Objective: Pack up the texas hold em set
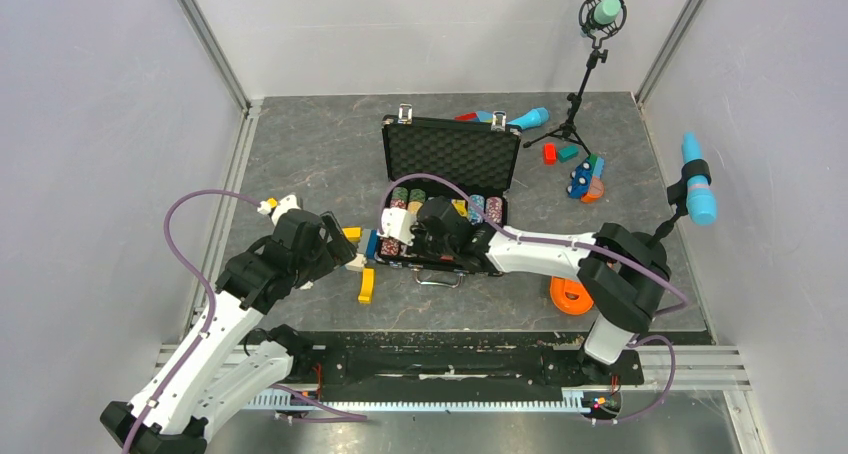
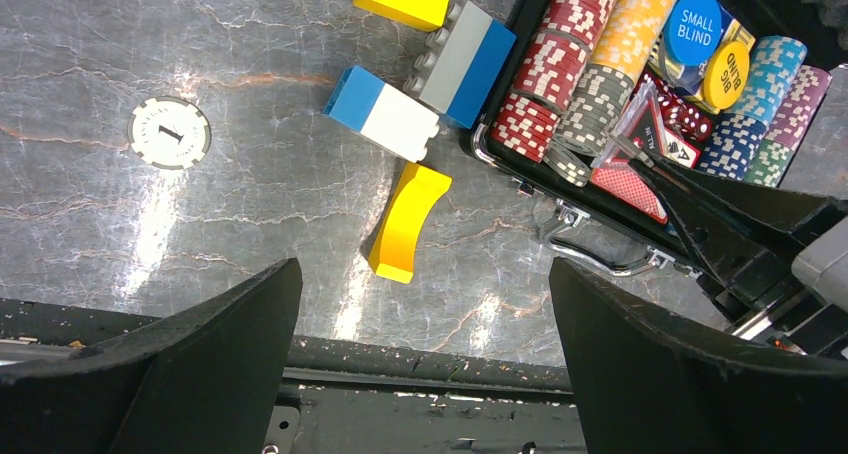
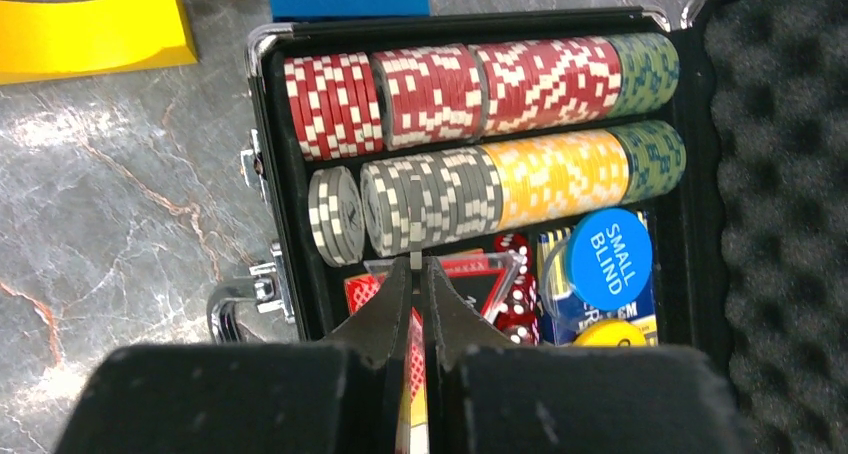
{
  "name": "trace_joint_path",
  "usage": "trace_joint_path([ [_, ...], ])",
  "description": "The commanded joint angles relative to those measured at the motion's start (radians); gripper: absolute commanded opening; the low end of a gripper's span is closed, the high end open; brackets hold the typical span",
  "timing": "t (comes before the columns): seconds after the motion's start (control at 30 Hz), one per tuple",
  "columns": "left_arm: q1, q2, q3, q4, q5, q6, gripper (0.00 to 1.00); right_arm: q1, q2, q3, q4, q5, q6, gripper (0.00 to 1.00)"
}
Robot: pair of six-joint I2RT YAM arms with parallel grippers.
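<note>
1. Surface [image 1: 300, 164]: grey and marbled; it carries all items below.
2. Briefcase [image 3: 450, 24]: black, lying open at mid-surface; handle toward the arm bases; foam-lined lid [image 1: 452, 154] raised on the far side, with silver latches [image 1: 405, 114] on its top edge.
3. Left hand [image 2: 425, 354]: released, fingers spread wide with nothing between them; it hovers over the surface just left of the briefcase.
4. Right hand [image 3: 414, 270]: over the near part of the briefcase; clenched on a thin chip [image 3: 413, 257] seen edge-on, its tips at the grey row.
5. Chip rows [image 3: 450, 99]: red, grey, yellow and green stacks lying on their sides in the tray.
6. Toy blocks, just beside the left wall of the briefcase: curved yellow block [image 2: 405, 224]; blue-and-white block [image 2: 385, 114]; grey-and-blue block [image 2: 468, 59].
7. Red card deck [image 2: 630, 184]: in the near compartment, beside red dice [image 3: 515, 299].
8. Dealer buttons: blue "SMALL BLIND" button [image 3: 608, 259]; yellow "BIG BLIND" button [image 2: 728, 74]; both lie in the briefcase.
9. Lone chip [image 2: 170, 132]: grey-white, flat on the surface; left of the blocks, well apart from the briefcase.
</note>
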Motion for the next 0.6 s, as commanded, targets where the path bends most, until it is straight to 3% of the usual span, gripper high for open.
trace_joint_path([
  [0.0, 0.005, -0.01, 0.002, 0.003, 0.008, 0.043, 1.0, -0.004, -0.094, -0.039, 0.074, 0.011, -0.006, 0.0],
  [0.33, 0.005, -0.019, 0.004, 0.0, 0.015, 0.037, 1.0, -0.005, -0.13, -0.048, 0.074, -0.246, 0.007, 0.0],
  [0.57, 0.005, -0.019, 0.008, -0.005, 0.014, 0.037, 1.0, -0.004, -0.068, -0.028, 0.017, -0.282, 0.014, 0.0],
])
